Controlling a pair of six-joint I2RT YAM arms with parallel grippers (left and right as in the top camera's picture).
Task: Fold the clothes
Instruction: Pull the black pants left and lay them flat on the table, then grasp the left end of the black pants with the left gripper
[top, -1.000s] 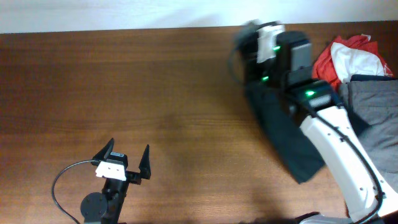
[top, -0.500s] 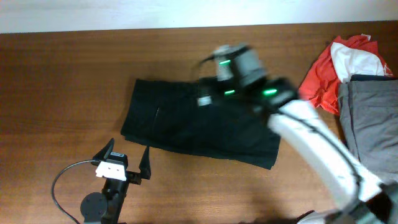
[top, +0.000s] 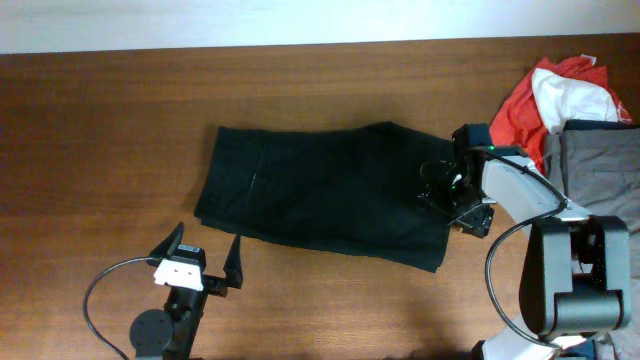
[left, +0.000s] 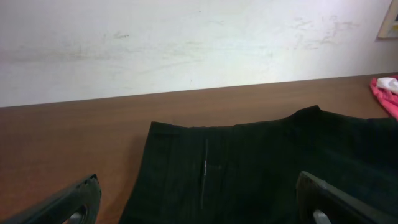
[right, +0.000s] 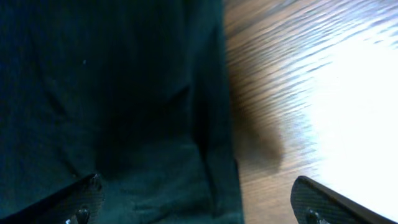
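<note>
Right gripper (top: 452, 195) jaws wide, empty, low over right end of black trousers (top: 320, 195); arm bent in from right edge. Left gripper (top: 205, 262) wide, empty, near robot-side edge. Trousers flat mid-desk.

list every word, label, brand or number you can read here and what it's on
No readable text in any view.
black garment: no tag or print shows.
red and white clothes: no print shows.
yellowish corner, top right of the left wrist view: cut off, nothing legible.
</note>
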